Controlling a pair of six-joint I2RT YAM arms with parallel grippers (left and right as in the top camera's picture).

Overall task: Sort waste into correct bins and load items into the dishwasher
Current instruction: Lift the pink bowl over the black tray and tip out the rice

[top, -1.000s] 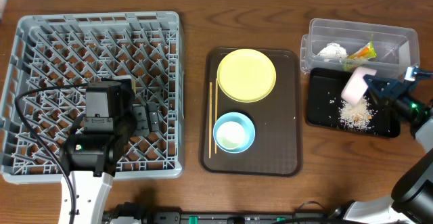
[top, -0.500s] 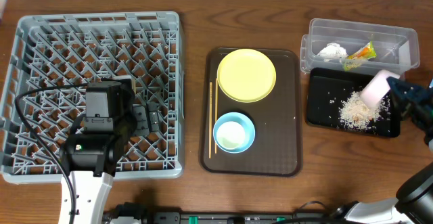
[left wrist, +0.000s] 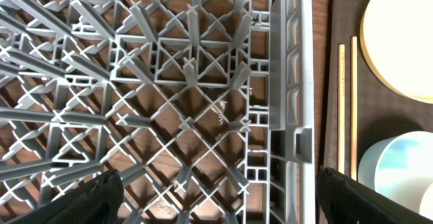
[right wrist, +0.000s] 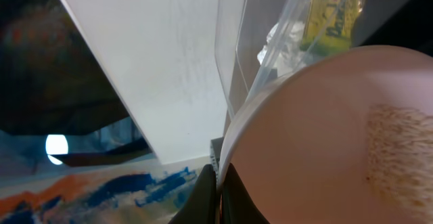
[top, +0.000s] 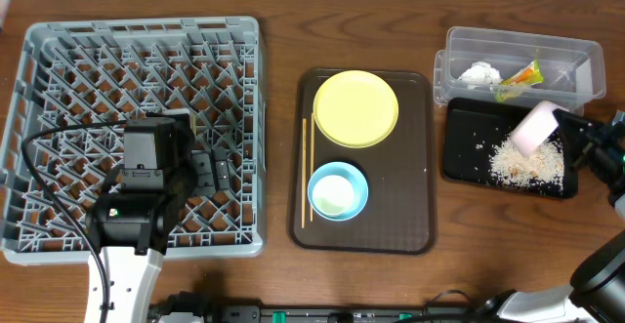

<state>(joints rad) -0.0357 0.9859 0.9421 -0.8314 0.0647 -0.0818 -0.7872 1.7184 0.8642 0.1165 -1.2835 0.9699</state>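
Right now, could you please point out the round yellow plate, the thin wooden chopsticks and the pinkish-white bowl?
round yellow plate (top: 355,108), overhead view, centre of face.
thin wooden chopsticks (top: 304,172), overhead view, mid-length.
pinkish-white bowl (top: 533,128), overhead view, outer wall.

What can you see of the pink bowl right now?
The pink bowl looks like smooth, pale pinkish-white plastic, round with a thin rim. It is tipped steeply on its side above the black tray, over the rice scraps. The right gripper, shut, pinches its rim. In the right wrist view a speckled brownish patch of residue shows on its surface.
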